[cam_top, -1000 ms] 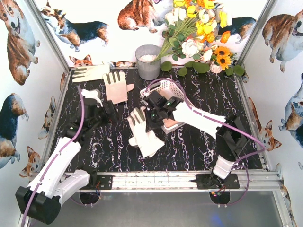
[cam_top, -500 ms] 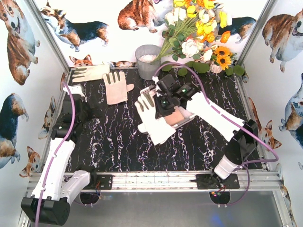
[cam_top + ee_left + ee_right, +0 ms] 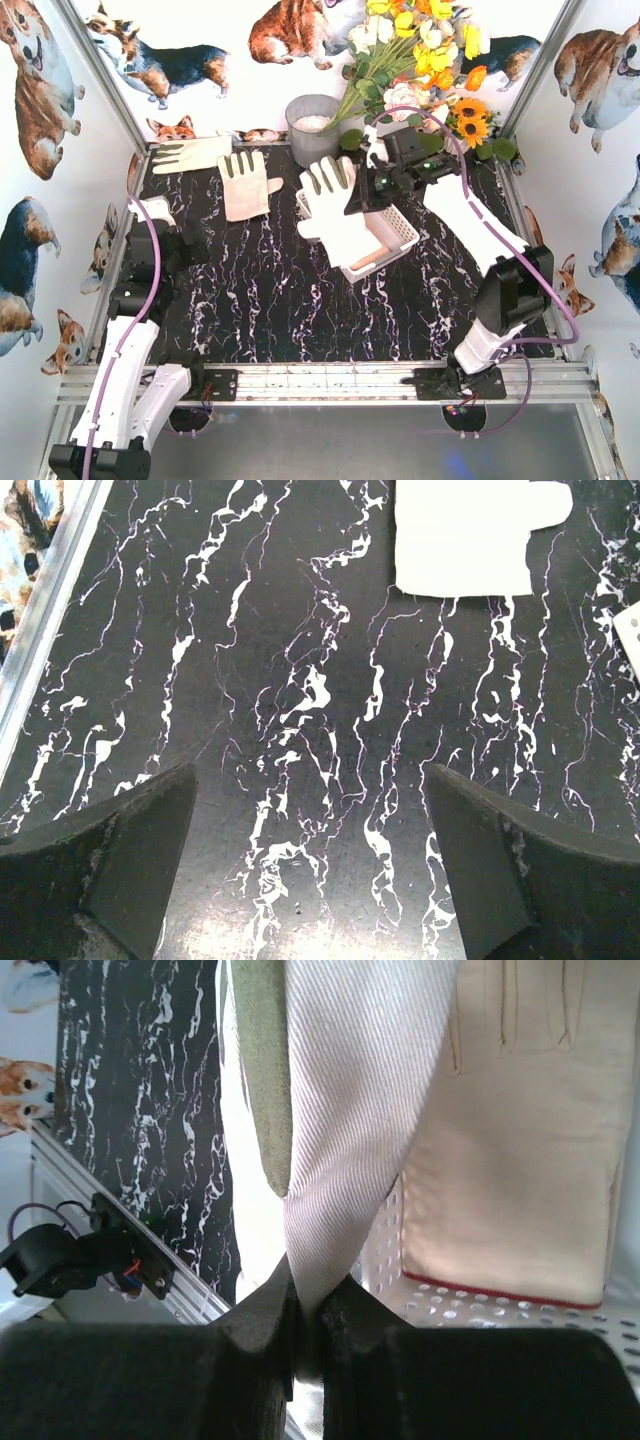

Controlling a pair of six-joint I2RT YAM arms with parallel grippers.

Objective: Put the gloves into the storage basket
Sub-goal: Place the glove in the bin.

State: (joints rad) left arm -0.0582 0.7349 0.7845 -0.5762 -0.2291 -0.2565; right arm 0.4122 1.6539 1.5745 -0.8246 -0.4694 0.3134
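Glove clenched in right pincer, seemingly masking part of basket; left pincer released.

Cream gloves with grey-green strips along the fingers, white perforated basket, black white-veined table.

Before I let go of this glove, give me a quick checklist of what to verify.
1. Grip: ok. The right gripper is shut on the held glove.
2. Glove over the storage basket: cannot tell. It overlaps the basket from above, but the wrist view shows part of it hanging beside the rim.
3. Room inside: ok. Only a peach glove lies in it.
4. Other arm clear: ok. The left gripper is open over the table, well away from the basket.
5. All gloves collected: not ok. A tan glove and a cream glove lie at the far left.
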